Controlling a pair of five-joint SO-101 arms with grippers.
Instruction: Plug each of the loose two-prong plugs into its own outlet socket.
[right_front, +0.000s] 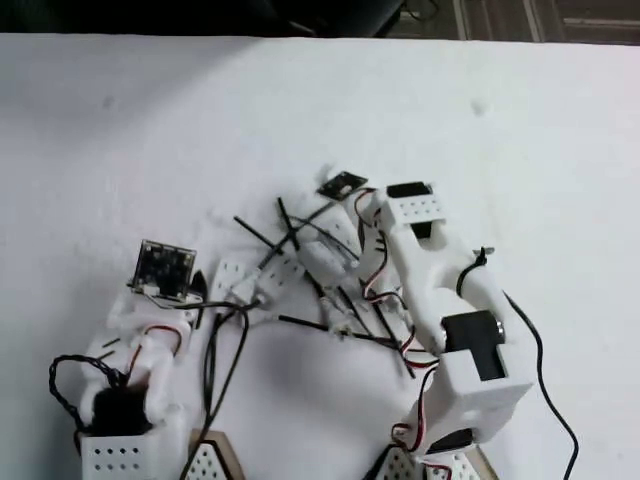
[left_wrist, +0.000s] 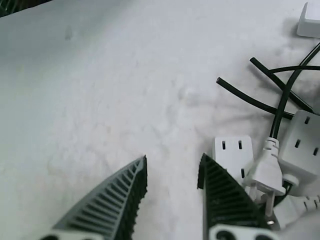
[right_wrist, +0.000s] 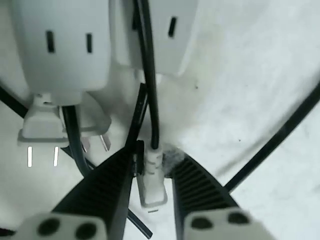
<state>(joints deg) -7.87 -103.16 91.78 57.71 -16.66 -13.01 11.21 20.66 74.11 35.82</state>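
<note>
The white worktop (right_front: 120, 130) bears black cords (left_wrist: 240, 92) tangled among white outlet blocks. In the right wrist view, one outlet block (right_wrist: 65, 45) shows two dark slots, both unfilled — a loose plug (right_wrist: 42, 125) lies just beside it, its prongs (right_wrist: 30, 156) bare. The right jaws are narrow, pinching a held plug (right_wrist: 151, 185) near its cord end. The left jaws gape wide over bare worktop, beside another outlet block (left_wrist: 231, 150) — a second loose plug (left_wrist: 264, 172) lies against it.

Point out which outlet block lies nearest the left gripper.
The white outlet block right beside one finger of the open left gripper. Another block lies farther off, past the white plug.
</note>
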